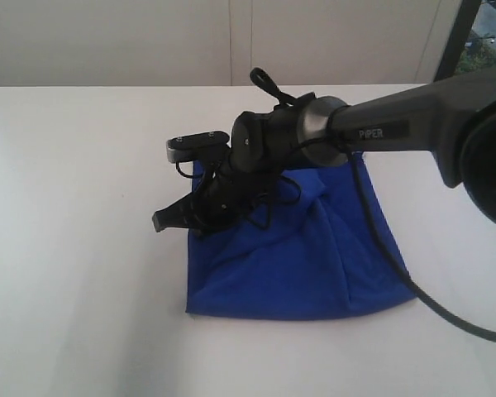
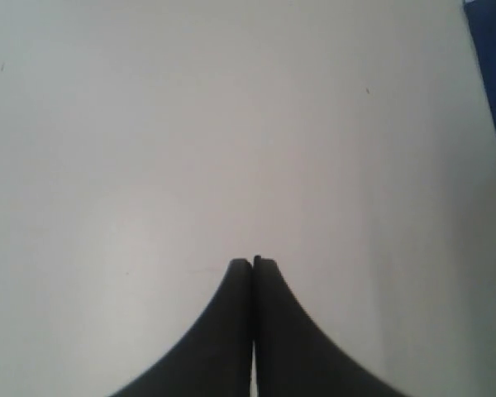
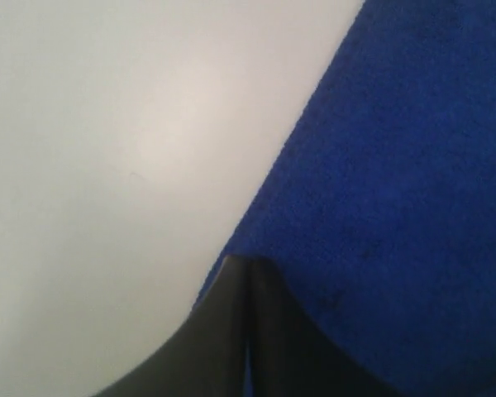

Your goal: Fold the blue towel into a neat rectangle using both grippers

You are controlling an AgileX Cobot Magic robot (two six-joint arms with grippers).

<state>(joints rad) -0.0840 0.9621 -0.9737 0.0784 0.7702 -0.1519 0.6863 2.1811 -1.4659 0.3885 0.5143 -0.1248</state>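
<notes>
The blue towel (image 1: 314,256) lies on the white table (image 1: 74,207) as a rough, wrinkled square with ridges running across its middle. My right gripper (image 1: 159,222) reaches across from the right on a dark arm and hangs by the towel's left edge. It is shut, with no cloth visibly pinched. In the right wrist view its tips (image 3: 246,263) sit over the border of the towel (image 3: 397,165). In the left wrist view my left gripper (image 2: 255,260) is shut and empty over bare table, with only a strip of towel (image 2: 494,91) at the frame's edge. The exterior view does not show the left arm.
A black cable (image 1: 397,265) from the right arm drapes across the towel's right side and onto the table. A pale wall (image 1: 149,41) runs behind the table's far edge, with a dark window frame (image 1: 459,37) at the back right.
</notes>
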